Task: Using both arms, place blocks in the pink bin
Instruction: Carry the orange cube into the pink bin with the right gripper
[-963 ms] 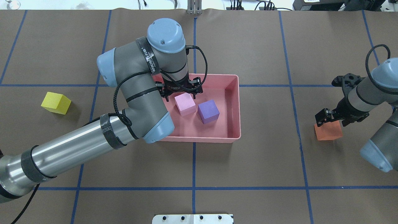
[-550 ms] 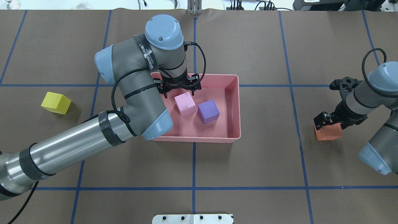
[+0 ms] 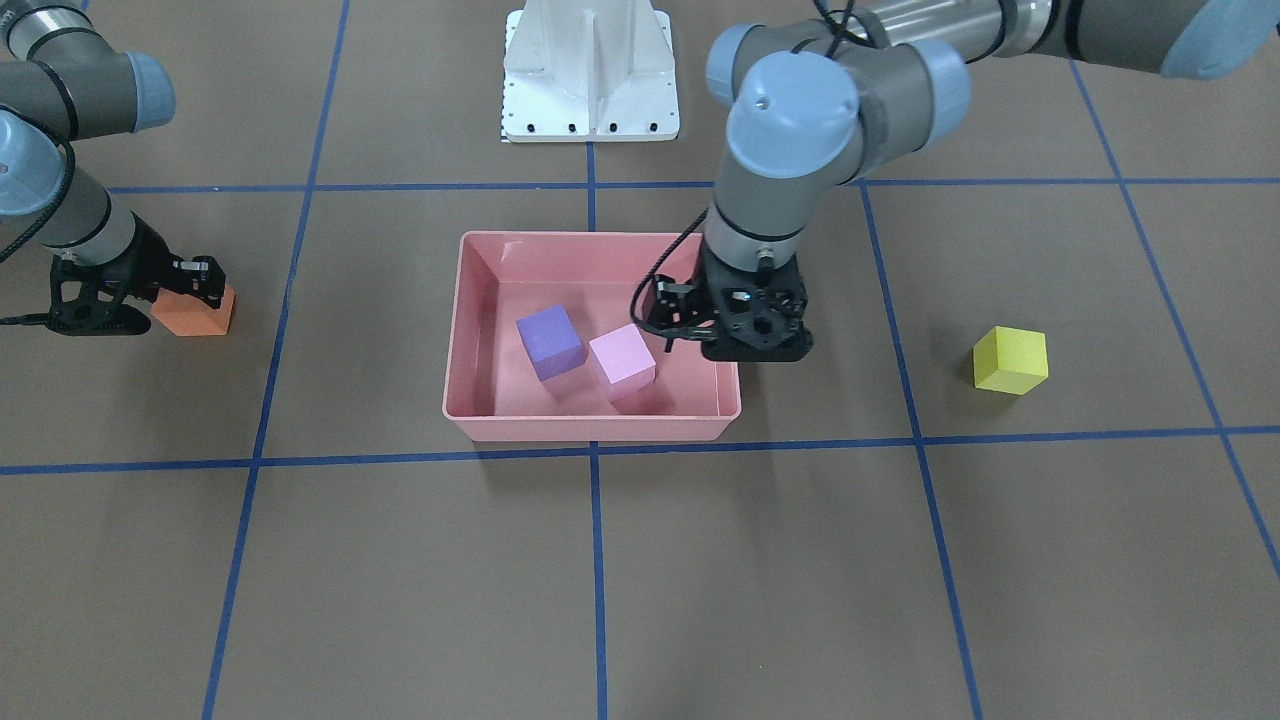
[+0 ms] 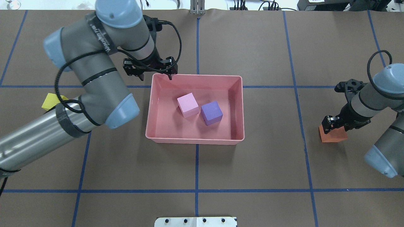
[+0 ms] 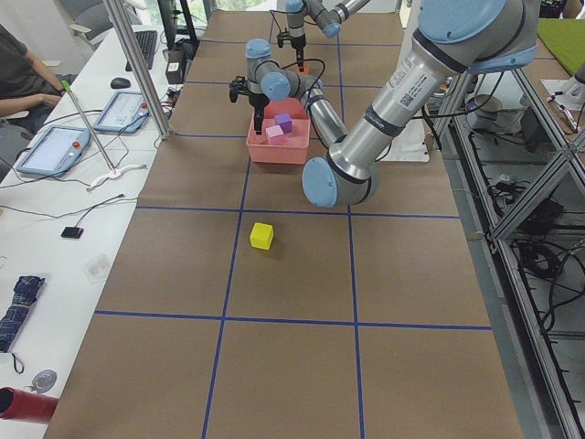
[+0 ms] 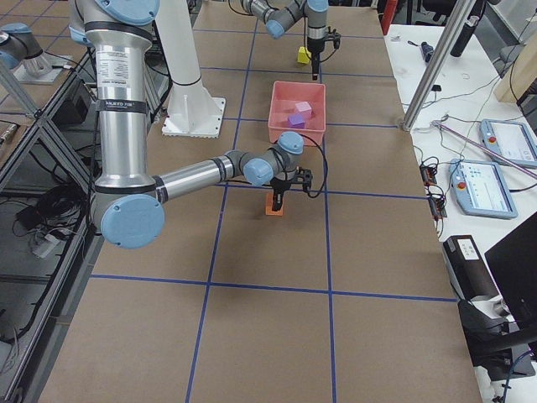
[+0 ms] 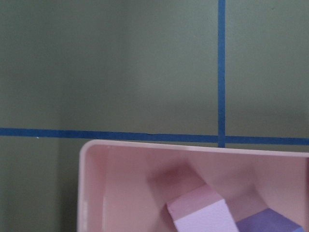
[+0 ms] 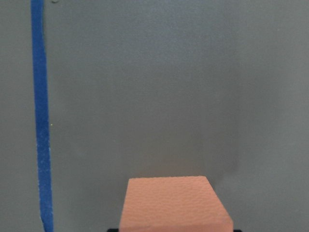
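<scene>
The pink bin holds the pale pink block and the purple block side by side; both also show in the left wrist view. My left gripper is open and empty, raised over the bin's far left corner. The yellow block sits on the table to the robot's left, partly hidden by my left arm in the overhead view. My right gripper is down over the orange block, its fingers against the block's sides. The orange block rests on the table, right of the bin.
The white pedestal base stands at the robot's edge of the table. Blue tape lines divide the brown table cover into squares. In the exterior left view, desks with tablets and a seated person run along the left edge.
My left gripper rose out of the bin, away from the pale pink block, and moved toward the bin's far left corner. My right gripper sank lower onto the orange block.
</scene>
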You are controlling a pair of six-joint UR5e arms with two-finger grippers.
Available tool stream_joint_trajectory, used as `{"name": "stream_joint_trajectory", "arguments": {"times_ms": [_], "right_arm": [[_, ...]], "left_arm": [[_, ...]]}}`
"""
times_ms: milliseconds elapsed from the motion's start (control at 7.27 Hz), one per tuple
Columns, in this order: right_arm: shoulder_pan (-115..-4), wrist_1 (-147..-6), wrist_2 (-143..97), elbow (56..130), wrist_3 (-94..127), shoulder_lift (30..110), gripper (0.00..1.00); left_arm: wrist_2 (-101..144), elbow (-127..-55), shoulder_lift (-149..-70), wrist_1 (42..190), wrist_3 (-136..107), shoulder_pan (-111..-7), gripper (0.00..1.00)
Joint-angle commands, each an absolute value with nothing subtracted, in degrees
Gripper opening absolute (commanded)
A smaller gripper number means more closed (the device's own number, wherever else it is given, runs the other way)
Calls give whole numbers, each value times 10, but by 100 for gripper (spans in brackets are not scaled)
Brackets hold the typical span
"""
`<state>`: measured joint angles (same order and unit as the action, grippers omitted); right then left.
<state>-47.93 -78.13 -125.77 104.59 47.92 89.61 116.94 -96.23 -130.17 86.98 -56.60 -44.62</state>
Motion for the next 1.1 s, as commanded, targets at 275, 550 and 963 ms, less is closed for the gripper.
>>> {"name": "stream_joint_trajectory", "arguments": {"times_ms": [275, 550, 963], "right_arm": [[-561, -962, -1332, 1104, 556, 705, 0], [-481, -980, -1266, 1098, 697, 608, 0], [-345, -975, -1146, 1048, 856, 490, 0]], "left_arm": [[1255, -1072, -1038, 875, -232, -622, 100], [1252, -1035, -995, 877, -134, -654, 100], [1251, -1019, -1014, 878, -183, -647, 100]]}}
